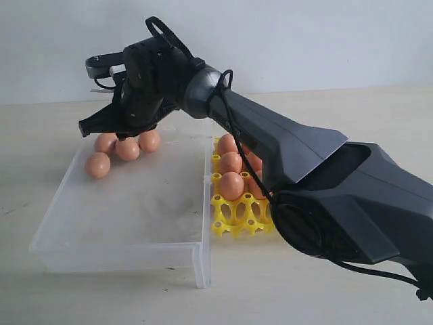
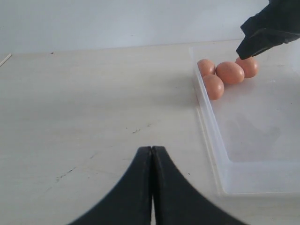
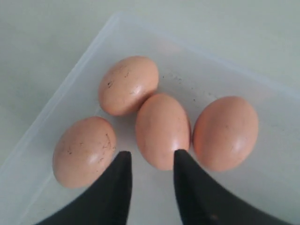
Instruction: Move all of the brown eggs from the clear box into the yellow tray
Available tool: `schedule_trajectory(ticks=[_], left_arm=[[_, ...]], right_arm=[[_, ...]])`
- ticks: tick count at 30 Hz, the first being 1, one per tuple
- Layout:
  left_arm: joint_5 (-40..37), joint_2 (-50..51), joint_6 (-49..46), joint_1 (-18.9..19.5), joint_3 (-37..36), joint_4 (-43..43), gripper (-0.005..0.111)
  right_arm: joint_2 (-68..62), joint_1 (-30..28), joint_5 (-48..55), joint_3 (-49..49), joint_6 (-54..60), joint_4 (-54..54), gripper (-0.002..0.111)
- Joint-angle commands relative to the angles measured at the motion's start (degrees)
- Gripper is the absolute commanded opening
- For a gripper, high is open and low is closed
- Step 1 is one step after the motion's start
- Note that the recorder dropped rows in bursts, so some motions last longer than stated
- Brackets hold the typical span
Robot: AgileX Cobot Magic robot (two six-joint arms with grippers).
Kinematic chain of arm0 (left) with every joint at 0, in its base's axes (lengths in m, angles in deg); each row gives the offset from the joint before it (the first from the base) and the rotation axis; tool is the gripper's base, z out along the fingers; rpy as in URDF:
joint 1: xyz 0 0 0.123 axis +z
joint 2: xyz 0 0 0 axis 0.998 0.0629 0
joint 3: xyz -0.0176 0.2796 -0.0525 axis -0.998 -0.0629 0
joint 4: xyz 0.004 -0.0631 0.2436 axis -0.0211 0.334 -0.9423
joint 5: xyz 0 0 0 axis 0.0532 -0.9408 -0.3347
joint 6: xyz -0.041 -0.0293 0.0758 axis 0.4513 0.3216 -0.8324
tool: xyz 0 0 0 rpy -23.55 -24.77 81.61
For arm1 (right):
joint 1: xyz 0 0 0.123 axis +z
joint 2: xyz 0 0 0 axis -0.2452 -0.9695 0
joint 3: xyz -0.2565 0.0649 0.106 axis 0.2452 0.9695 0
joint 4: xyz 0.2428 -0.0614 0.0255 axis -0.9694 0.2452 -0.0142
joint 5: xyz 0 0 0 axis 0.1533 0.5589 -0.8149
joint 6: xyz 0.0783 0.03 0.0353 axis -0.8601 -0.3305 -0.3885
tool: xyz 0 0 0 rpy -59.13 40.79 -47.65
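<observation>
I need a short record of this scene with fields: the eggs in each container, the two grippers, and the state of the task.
box contents: four brown eggs grouped in one corner of the clear box
tray contents: seated eggs, at least three visible in the yellow tray; the arm hides the rest
right gripper: open, above the group, holding nothing
left gripper: shut, empty, over the table beside the box
task: unfinished

On my right arm [image 1: 352,196] I see a matt black angular shell, a rounded grey wrist joint [image 1: 199,91], a thin black cable [image 1: 225,76] looping over it, right tool [image 3: 151,159] black and tapered, left tool [image 2: 151,152] black and curved
</observation>
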Motion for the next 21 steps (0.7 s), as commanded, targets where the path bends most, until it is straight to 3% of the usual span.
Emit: schedule_trajectory(ticks=[1, 9, 21], left_arm=[[0.5, -0.13, -0.31, -0.27, 0.23, 0.21, 0.0], [0.5, -0.13, -0.31, -0.27, 0.23, 0.21, 0.0], [0.5, -0.13, -0.31, -0.27, 0.23, 0.21, 0.0]], right_arm=[[-0.01, -0.22, -0.28, -0.33, -5.21, -1.15, 0.054], [-1.52, -0.32, -9.33, -0.33, 1.08, -3.55, 0.057], [-4.94, -0.56, -11.8, -0.33, 1.21, 0.99, 0.057]])
